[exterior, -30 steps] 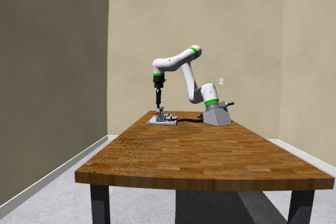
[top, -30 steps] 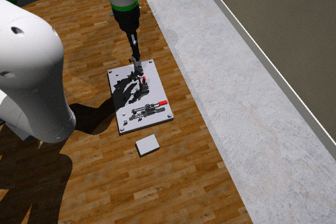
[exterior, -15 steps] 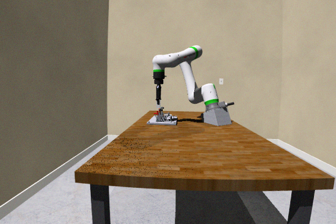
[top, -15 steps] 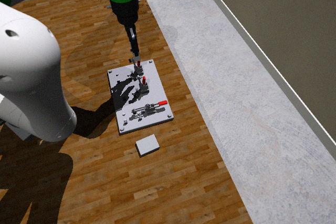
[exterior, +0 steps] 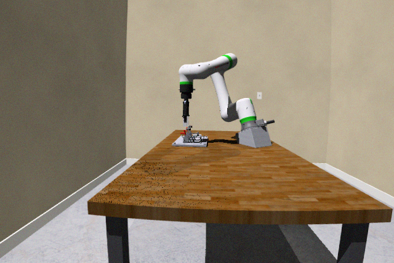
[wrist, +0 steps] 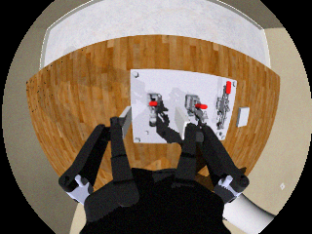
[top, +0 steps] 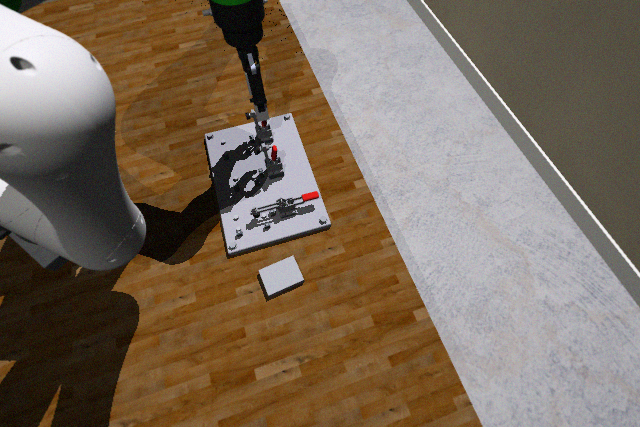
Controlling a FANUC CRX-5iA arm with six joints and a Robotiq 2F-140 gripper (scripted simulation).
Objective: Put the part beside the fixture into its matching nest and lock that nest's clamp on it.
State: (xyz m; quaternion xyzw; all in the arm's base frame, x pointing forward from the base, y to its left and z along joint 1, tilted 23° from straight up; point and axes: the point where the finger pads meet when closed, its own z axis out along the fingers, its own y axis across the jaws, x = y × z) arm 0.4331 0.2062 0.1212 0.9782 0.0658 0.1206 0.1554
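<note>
Refer to the top view, near to far, and take the desk's long edge beside the pale floor as your reference. The block (top: pixel 281 276) (wrist: pixel 243 117), your workpiece, lies flat on the desk (top: pixel 336 360) (exterior: pixel 238 183) (wrist: pixel 88 97), inboard of that edge. It is just beside the plate (top: pixel 305 153) (exterior: pixel 191 145) (wrist: pixel 141 132), apart from it and outside every nest.

On the plate, you find the near clamp (top: pixel 284 203) (wrist: pixel 223 104) with its red handle lying low and pointing toward the long edge. Beyond it, the middle clamp (top: pixel 275 169) (wrist: pixel 191 102) has its red handle raised. You cannot confirm locking of either clamp from these views.

Next, locate the far clamp (top: pixel 263 134) (wrist: pixel 154 97), partly hidden from above by the gripper (top: pixel 262 120) (exterior: pixel 185 123) (wrist: pixel 153 113). Note the hand's state: released, fingers parted, grasping nothing. It points down over the plate's far end.

In the exterior view, you see the arm's base (exterior: pixel 268 140) near the desk's right edge, opposite the plate at the left edge.
</note>
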